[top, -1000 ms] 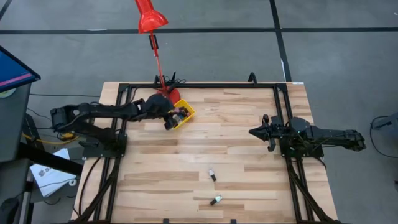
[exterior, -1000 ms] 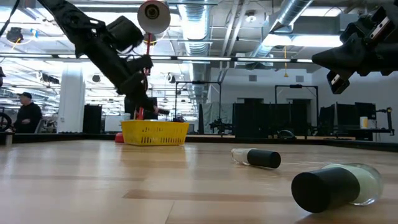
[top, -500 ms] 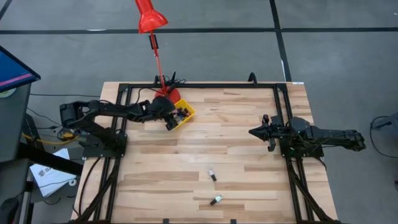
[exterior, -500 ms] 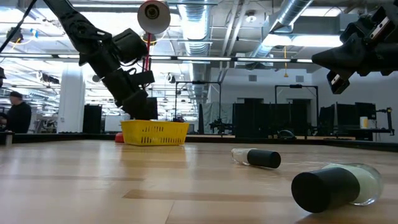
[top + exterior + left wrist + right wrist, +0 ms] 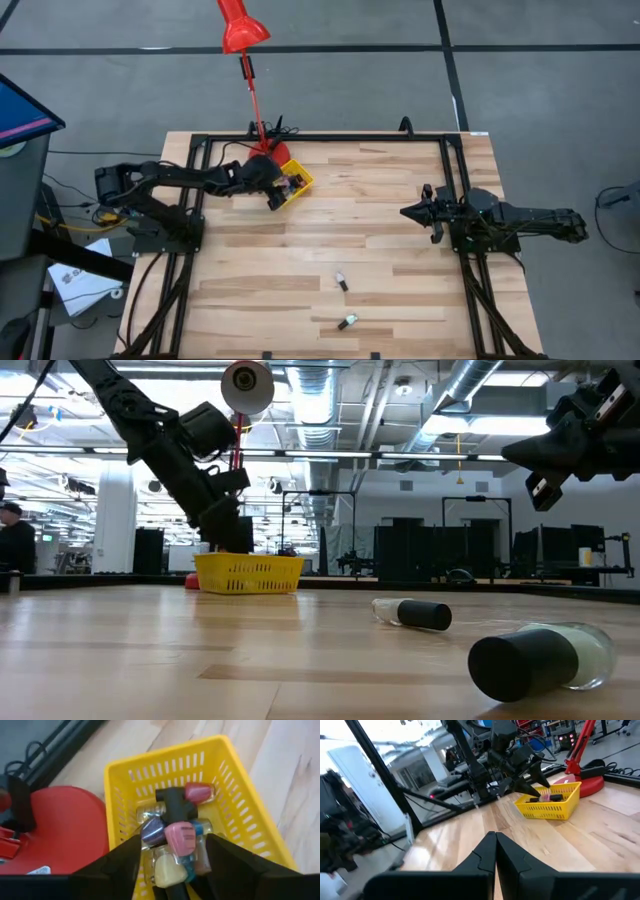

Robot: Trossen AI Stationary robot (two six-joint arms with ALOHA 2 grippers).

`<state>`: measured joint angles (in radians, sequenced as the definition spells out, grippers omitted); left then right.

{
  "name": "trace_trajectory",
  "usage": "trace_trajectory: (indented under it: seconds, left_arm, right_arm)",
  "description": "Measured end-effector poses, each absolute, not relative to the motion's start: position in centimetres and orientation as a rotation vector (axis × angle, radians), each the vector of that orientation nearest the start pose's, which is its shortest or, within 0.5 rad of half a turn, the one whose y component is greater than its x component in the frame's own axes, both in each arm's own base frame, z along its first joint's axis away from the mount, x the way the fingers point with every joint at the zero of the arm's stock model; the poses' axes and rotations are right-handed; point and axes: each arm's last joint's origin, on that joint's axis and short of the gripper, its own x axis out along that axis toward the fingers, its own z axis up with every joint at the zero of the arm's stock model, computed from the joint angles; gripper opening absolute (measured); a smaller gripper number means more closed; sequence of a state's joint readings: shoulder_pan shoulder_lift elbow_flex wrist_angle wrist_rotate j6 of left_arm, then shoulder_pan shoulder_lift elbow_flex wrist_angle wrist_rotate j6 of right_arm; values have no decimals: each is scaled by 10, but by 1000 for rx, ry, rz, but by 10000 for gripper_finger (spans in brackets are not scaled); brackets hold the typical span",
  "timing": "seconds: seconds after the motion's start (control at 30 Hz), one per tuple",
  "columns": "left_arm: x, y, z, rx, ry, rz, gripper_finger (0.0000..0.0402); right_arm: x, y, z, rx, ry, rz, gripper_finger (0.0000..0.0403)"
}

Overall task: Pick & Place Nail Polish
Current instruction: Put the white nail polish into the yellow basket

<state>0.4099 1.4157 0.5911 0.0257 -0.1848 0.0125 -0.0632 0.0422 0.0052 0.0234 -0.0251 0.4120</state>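
Observation:
A yellow tray (image 5: 298, 183) at the table's far left holds several nail polish bottles (image 5: 179, 836), pink, purple, blue and pale, lying in a heap. My left gripper (image 5: 173, 847) hangs open just above the tray's left part (image 5: 277, 190), its fingers on either side of the heap, touching nothing. Two more bottles lie on their sides on the bare table near the front edge, one (image 5: 341, 282) with a dark cap (image 5: 425, 615) and a greenish one (image 5: 347, 321) closest to the low camera (image 5: 540, 657). My right gripper (image 5: 405, 212) is shut and empty at the right, above the table.
A red lamp base (image 5: 268, 150) stands right behind the tray, its stem and red head (image 5: 240, 30) reaching beyond the far edge. A black frame (image 5: 320, 138) runs along the table's far edge and sides. Bare wood (image 5: 360, 230) lies between the arms.
My left gripper has come down a little toward the yellow tray and then held still above it. The tray and the two bottles on the table have not moved.

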Motion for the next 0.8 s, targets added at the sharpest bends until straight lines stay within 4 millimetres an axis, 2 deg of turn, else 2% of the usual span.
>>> trace_trajectory:
  seconds: [0.13,0.3,0.4,0.53,0.67,0.8]
  left_arm:
    - [229,104,174,-102,722,572,251]
    - [215,98,214,-164,517,607,259]
    - [200,90,242,-216,363,614,253]
    - [176,73,276,-203,177,571,243]
    - [148,56,303,-143,16,518,226]
    - [124,44,318,-124,-103,501,187]
  right_arm:
    - [100,-5,169,449,-39,-28,0]
    - [99,-5,177,444,-51,-24,0]
    - [100,-5,182,445,-38,-27,0]
    - [108,-6,193,447,23,-41,0]
    - [125,-5,201,446,141,-51,0]
    - [150,-1,210,440,265,-45,0]
